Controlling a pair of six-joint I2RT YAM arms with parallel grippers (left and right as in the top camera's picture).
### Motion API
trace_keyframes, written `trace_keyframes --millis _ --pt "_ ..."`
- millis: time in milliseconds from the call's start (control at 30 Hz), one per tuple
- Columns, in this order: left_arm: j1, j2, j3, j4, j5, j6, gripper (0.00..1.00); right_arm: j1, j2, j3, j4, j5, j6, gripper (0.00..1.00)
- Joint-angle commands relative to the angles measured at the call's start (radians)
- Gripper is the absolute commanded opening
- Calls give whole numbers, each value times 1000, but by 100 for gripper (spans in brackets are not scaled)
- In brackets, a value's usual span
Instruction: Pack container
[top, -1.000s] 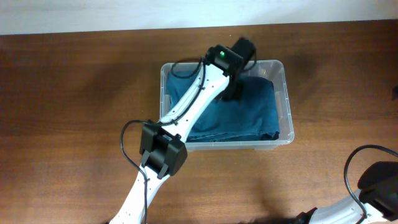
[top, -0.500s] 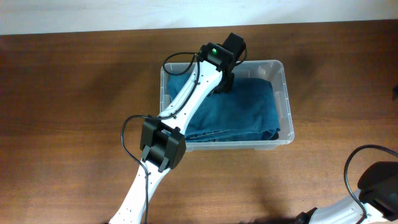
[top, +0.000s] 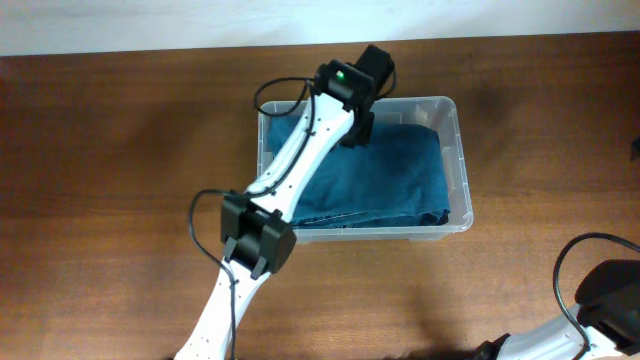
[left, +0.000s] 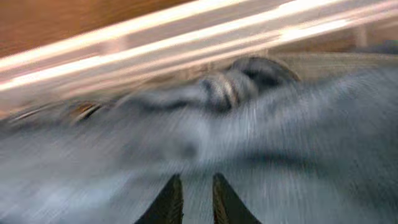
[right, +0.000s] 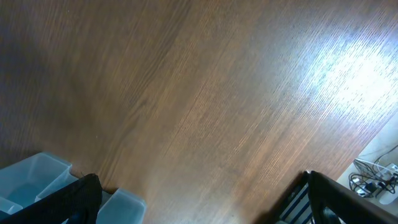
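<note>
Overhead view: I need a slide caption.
Left arm reaching into the clear container, over the folded blue cloth packed inside, on a wooden table.

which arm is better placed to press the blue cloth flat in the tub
Left. The left tool hangs over the blue cloth inside the container, while the right arm sits off at the table edge, far from it.

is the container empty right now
No, a folded blue cloth lies inside the container and covers most of its floor in the overhead view.
</note>
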Motion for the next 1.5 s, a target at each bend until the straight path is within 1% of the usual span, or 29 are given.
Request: trace_keyframes --millis 0,33,67,100,133,300,367,533,667,800,867,967,1033,1133,1233,1300,1367,1467 --pt "7 -171 39 -37 -29 -4 27 -3 -22 -1 -5 3 -3 98" --pt "7 -192 39 -49 -36 -4 30 -3 -22 -1 -5 3 -3 98" --pt "7 -218 39 -64 -47 -4 54 -3 -22 -1 -5 2 -3 98" --pt "8 -244 39 -76 -56 -4 88 -3 -22 -1 -5 2 -3 98" --pt "9 -264 39 -87 -64 -4 99 -3 -22 -1 -5 2 -3 98" --pt "32 -397 39 -172 -101 -2 99 -3 -22 -1 -5 3 -3 98" --pt "46 -450 34 -172 -61 35 99 -3 -22 -1 -5 2 -3 98" --pt "49 -587 31 -172 -50 47 99 -3 -22 -1 -5 3 -3 98" --pt "44 -745 -39 -172 -18 54 99 -3 -22 -1 -5 2 -3 98" --pt "44 -975 -258 -172 -51 52 99 -3 -21 -1 -5 2 -3 98" --pt "44 -1094 -387 -172 -80 30 99 -3 -22 -1 -5 3 -3 98" --pt "44 -1294 -599 -166 -94 -58 99 -3 -22 -1 -5 2 -3 98" --pt "44 -1436 -747 -131 -93 -119 99 -3 -22 -1 -5 2 -3 98" --pt "44 -1647 -958 -13 -90 -132 99 -3 -22 -1 -5 2 -3 99" --pt "44 -1851 -1177 172 -82 -132 99 -3 -22 -1 -5 3 -3 99" --pt "44 -1947 -1301 278 -84 -142 99 -3 -22 -1 -5 3 -3 98" --pt "44 -2037 -1437 380 -86 -188 99 -3 -22 -1 -5 2 -3 98" --pt "44 -2107 -1586 443 -86 -249 99 -3 -22 -1 -5 2 -3 98"
